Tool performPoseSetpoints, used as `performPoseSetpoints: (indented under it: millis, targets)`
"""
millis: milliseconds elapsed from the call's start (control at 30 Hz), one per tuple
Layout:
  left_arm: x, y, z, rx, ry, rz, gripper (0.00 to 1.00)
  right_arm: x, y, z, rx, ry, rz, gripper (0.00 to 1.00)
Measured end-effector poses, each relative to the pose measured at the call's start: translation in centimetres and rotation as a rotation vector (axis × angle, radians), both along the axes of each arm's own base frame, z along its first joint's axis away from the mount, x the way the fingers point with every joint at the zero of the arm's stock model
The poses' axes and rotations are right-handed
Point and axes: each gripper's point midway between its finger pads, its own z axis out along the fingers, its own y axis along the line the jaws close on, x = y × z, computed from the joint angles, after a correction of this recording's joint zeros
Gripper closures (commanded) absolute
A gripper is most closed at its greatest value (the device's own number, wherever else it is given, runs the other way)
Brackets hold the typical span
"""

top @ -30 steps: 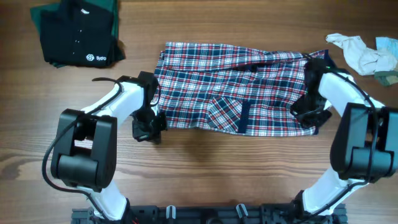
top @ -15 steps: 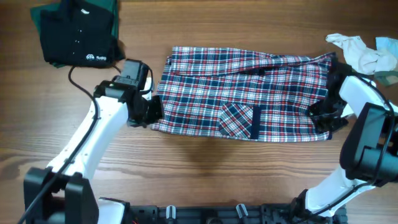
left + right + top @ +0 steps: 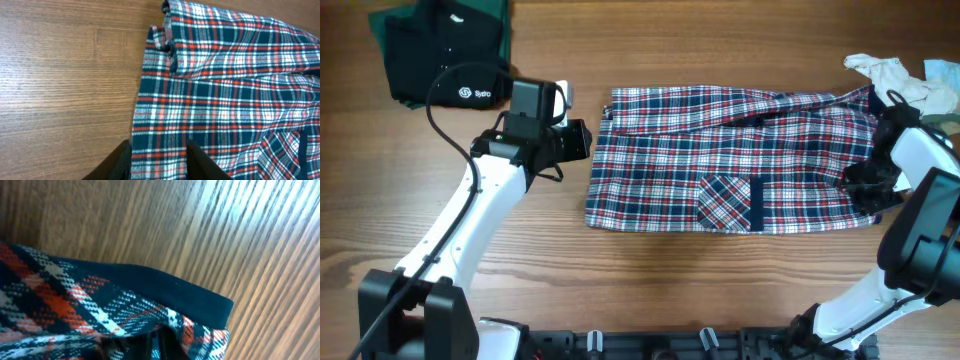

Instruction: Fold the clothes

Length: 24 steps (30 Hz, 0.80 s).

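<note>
The clothes, a red, white and navy plaid shirt [image 3: 720, 150], lie folded flat across the middle of the table, with a patch pocket [image 3: 728, 200] on top. My left gripper [image 3: 582, 140] hovers at the shirt's upper left edge. In the left wrist view its fingers [image 3: 119, 164] stand apart over the plaid shirt [image 3: 225, 90], gripping nothing, so the left gripper [image 3: 159, 167] is open. My right gripper [image 3: 868, 185] sits at the shirt's right edge. In the right wrist view this gripper [image 3: 155, 342] pinches a bunched fold of plaid shirt [image 3: 60, 295] beside the navy trim [image 3: 165, 287].
A black garment with a white logo [image 3: 440, 60] lies at the back left. An off-white and pale green cloth [image 3: 900, 85] lies at the back right, close to my right arm. Bare wooden table [image 3: 650, 290] runs along the front.
My right arm has drawn the shirt to the right. My left gripper has opened, let go of the shirt's left edge and moved back toward its upper left corner.
</note>
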Motion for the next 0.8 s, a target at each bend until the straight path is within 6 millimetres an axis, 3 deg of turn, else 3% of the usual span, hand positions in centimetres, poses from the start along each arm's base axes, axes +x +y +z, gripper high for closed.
performPoseSetpoints:
  millis: [33,167,267,367,400,500,567,800]
  targets:
    - [0.2,-0.1,0.1,-0.003,-0.01,0.0,0.57,0.2,-0.2,0.1,-0.006,0.0,0.018,0.0]
    - [1.4,-1.2,1.4,-0.059,-0.077,-0.033,0.53,1.2,-0.9,1.0,-0.002,-0.019,0.128,0.0]
    - [1.6,-2.0,1.9,-0.096,-0.095,-0.058,0.53,2.6,0.1,2.3,0.049,-0.109,0.174,0.0]
    - [1.8,-3.6,2.1,-0.139,-0.108,-0.093,0.51,4.8,1.1,6.7,0.061,-0.3,0.222,0.0]
    - [1.8,-4.3,1.7,-0.149,-0.1,-0.107,0.5,5.6,1.4,9.2,0.05,-0.386,0.245,0.0]
    - [1.7,-6.6,-1.2,-0.164,-0.041,-0.143,0.48,6.2,2.1,14.9,0.002,-0.55,0.301,0.0]
    - [2.0,-7.6,-3.2,-0.18,-0.007,-0.15,0.48,5.8,2.6,16.9,-0.014,-0.596,0.329,0.0]
    - [4.1,-8.7,-4.4,-0.233,-0.052,-0.138,0.48,5.6,4.3,17.8,0.043,-0.634,0.406,0.0]
